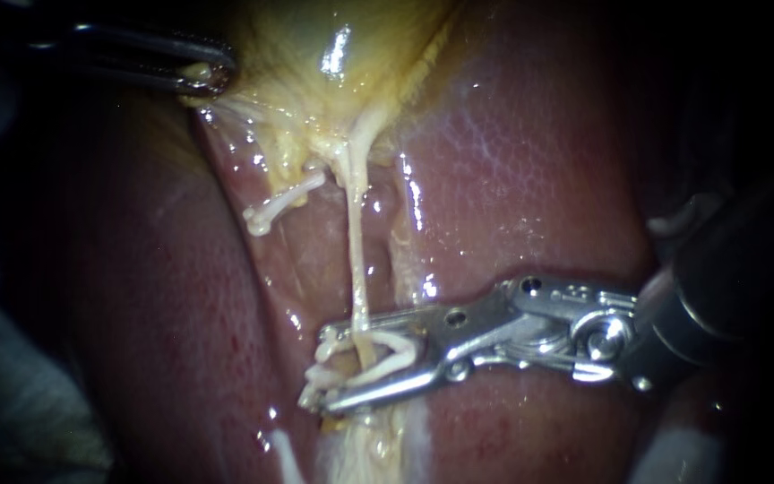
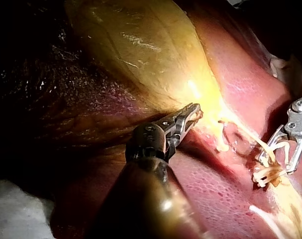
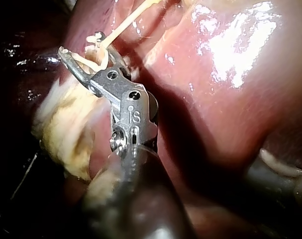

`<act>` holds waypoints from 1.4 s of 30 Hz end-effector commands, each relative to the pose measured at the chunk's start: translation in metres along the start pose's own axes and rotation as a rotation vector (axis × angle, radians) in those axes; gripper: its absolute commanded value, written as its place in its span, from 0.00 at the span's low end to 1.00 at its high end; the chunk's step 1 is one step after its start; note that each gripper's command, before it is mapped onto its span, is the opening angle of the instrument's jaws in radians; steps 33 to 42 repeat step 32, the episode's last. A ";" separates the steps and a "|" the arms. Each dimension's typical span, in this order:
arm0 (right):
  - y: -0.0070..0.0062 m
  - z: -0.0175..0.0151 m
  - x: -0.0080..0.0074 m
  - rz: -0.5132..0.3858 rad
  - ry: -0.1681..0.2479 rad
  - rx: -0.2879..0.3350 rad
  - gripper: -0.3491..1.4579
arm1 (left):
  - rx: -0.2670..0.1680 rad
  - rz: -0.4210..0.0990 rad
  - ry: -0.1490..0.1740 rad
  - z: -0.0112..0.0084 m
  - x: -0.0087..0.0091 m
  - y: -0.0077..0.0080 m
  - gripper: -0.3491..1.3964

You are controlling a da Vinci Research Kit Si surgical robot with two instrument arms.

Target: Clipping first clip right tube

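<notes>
The yellow gallbladder (image 1: 315,54) lies above the red liver (image 1: 530,161). From it a thin pale tube (image 1: 356,251), the right tube, runs down. A short pale stub (image 1: 275,208) lies to its left. My right instrument (image 1: 320,372) comes in from the right, its jaws set around the tube's lower end and holding a white clip (image 1: 387,363) that straddles the tube. The right instrument (image 3: 81,45) (image 2: 275,167) shows the same hold in both wrist views. My left instrument (image 1: 208,76) is shut on the gallbladder's edge, as the left wrist view (image 2: 193,115) also shows.
Yellowish fatty tissue (image 3: 61,129) lies beside and under the right instrument's jaws. More pale tissue (image 1: 360,448) continues below the clip. White gauze (image 2: 11,209) lies beside the left instrument's shaft. Wet liver surface surrounds the tube on both sides.
</notes>
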State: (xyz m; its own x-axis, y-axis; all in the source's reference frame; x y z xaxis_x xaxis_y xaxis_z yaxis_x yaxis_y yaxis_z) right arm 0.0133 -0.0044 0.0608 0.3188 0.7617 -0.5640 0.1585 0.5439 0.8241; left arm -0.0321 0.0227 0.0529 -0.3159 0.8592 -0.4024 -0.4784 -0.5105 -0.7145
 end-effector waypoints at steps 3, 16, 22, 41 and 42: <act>0.0000 -0.0004 0.0005 0.003 0.000 0.000 0.34 | 0.000 0.000 0.000 0.0000 0.0000 0.0000 0.00; -0.0004 -0.0012 0.0017 0.010 0.021 -0.033 0.00 | 0.000 0.000 0.000 0.0000 0.0000 0.0000 0.00; -0.0006 -0.0014 0.0015 0.022 0.024 -0.039 0.00 | 0.000 0.000 0.000 0.0000 0.0000 0.0000 0.00; -0.0005 -0.0013 0.0015 0.021 0.024 -0.040 0.00 | 0.000 0.000 0.000 0.0001 0.0001 0.0000 0.00; -0.0005 -0.0013 0.0015 0.021 0.024 -0.040 0.00 | 0.000 0.000 0.000 0.0001 0.0001 0.0000 0.00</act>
